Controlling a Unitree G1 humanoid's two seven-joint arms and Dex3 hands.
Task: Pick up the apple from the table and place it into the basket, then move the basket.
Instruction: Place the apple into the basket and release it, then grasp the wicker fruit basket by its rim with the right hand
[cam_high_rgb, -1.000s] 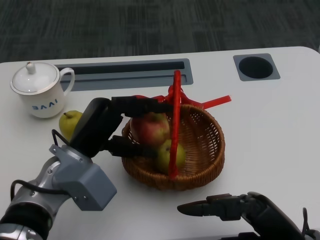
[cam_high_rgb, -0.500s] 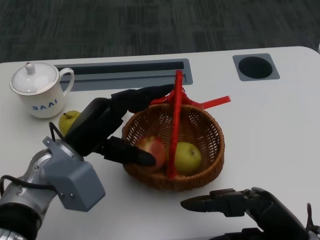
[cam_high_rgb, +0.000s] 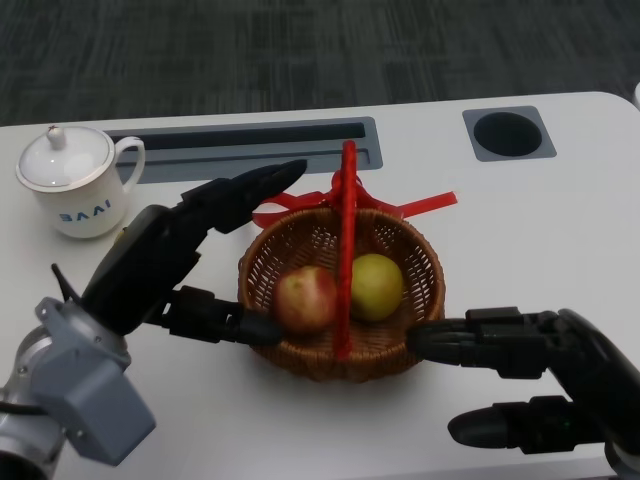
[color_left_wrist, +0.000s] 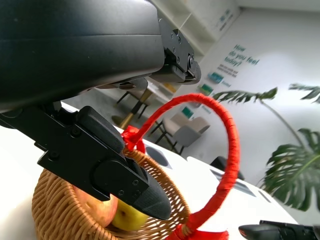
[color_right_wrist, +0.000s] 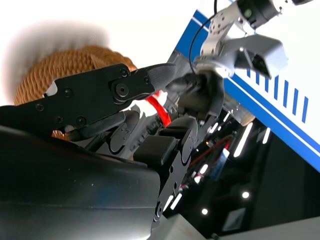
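With the apple (cam_high_rgb: 306, 298) resting in the basket (cam_high_rgb: 424, 262), I draw my spread, empty left hand back and bring the right (cam_high_rgb: 530, 385) one in toward its wicker side before shifting it.

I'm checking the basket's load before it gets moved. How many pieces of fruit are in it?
2: a red apple left of the red handle and a yellow-green fruit right of it, inside the basket.

Apple (cam_high_rgb: 306, 299): red with yellowish blush, lying inside the basket on the left of the handle, beside a yellow-green fruit. Basket (cam_high_rgb: 400, 350): round, brown wicker, upright, red wrapped hoop handle (cam_high_rgb: 346, 262) with red ribbon; stands mid-tabletop, toward the near edge.
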